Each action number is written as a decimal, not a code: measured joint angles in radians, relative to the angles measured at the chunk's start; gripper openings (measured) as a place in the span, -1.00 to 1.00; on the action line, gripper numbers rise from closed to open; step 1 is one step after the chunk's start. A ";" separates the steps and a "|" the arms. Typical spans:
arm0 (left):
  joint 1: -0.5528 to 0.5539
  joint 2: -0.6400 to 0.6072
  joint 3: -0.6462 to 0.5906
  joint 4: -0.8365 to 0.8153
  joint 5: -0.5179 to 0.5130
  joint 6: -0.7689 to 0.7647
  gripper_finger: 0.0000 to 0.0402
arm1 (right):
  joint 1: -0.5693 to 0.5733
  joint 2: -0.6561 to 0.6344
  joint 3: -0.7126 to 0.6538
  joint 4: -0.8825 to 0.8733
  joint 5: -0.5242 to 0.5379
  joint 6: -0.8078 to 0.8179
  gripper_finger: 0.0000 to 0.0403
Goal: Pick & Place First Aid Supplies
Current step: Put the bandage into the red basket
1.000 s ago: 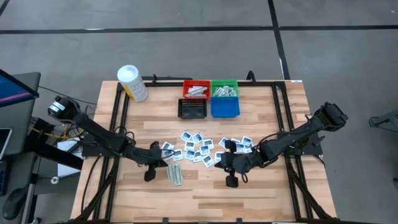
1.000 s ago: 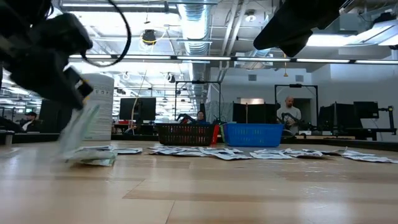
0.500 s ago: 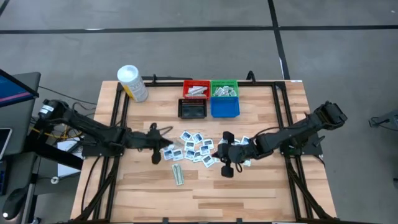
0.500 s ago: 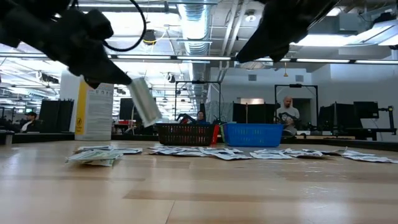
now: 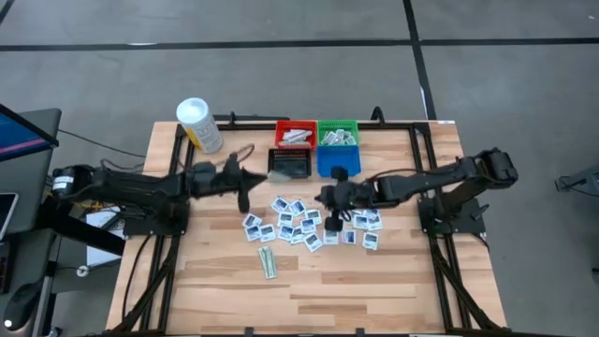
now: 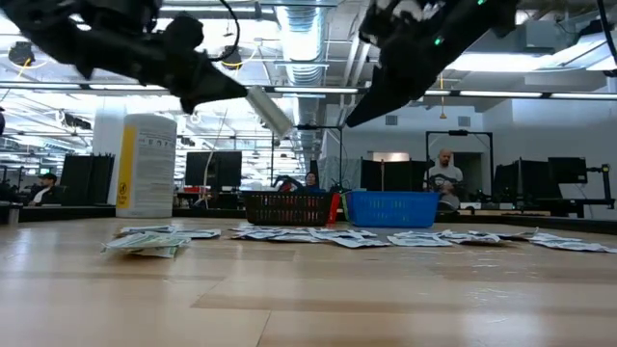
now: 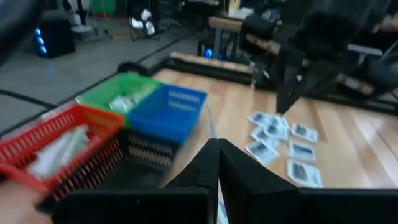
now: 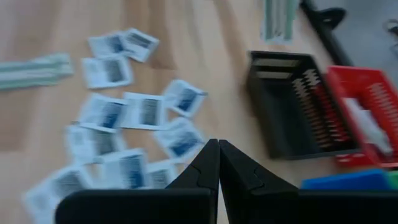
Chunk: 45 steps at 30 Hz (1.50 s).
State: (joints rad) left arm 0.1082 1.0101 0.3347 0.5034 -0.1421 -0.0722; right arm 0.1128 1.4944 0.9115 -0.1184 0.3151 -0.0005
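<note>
The left gripper (image 5: 244,192) is clamped on a narrow pale strip (image 6: 269,111) and hangs just short of the black bin (image 5: 289,164), the strip's long axis pointing toward the bins. The right gripper (image 5: 339,208) is closed above the square white packets (image 5: 292,221) on the table (image 5: 393,281). The bins lie nearer the left gripper, straight ahead of it, so I judge it will drop first.
</note>
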 joint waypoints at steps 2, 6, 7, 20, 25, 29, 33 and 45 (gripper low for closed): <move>0.082 0.021 0.038 0.000 0.075 0.025 -0.98 | -0.042 0.000 0.000 0.000 -0.001 -0.050 -1.00; 0.227 0.109 0.141 0.001 0.196 0.088 -0.96 | -0.137 0.000 0.000 0.007 -0.019 -0.146 -1.00; 0.259 0.138 0.167 0.001 0.215 0.100 -0.96 | -0.165 0.000 0.000 0.014 -0.036 -0.170 -1.00; 0.506 0.541 0.478 0.000 0.379 0.128 -0.96 | -0.473 0.000 0.000 0.183 -0.157 -0.298 -1.00; 0.544 0.654 0.548 -0.001 0.390 0.128 -0.96 | -0.516 0.000 0.000 0.228 -0.161 -0.282 -1.00; 0.587 0.707 0.558 -0.007 0.492 0.128 -0.97 | -0.514 0.000 0.000 0.260 -0.160 -0.262 -1.00; 0.623 0.732 0.558 -0.056 0.551 0.128 -0.97 | -0.497 0.000 0.000 0.268 -0.158 -0.175 -1.00; 0.656 0.732 0.558 -0.045 0.557 0.244 -0.75 | -0.451 0.000 0.000 0.276 -0.154 -0.025 -1.00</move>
State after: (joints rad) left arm 0.7641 1.7424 0.8925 0.4583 0.4149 0.1715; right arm -0.3383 1.4944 0.9115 0.1577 0.1609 -0.0250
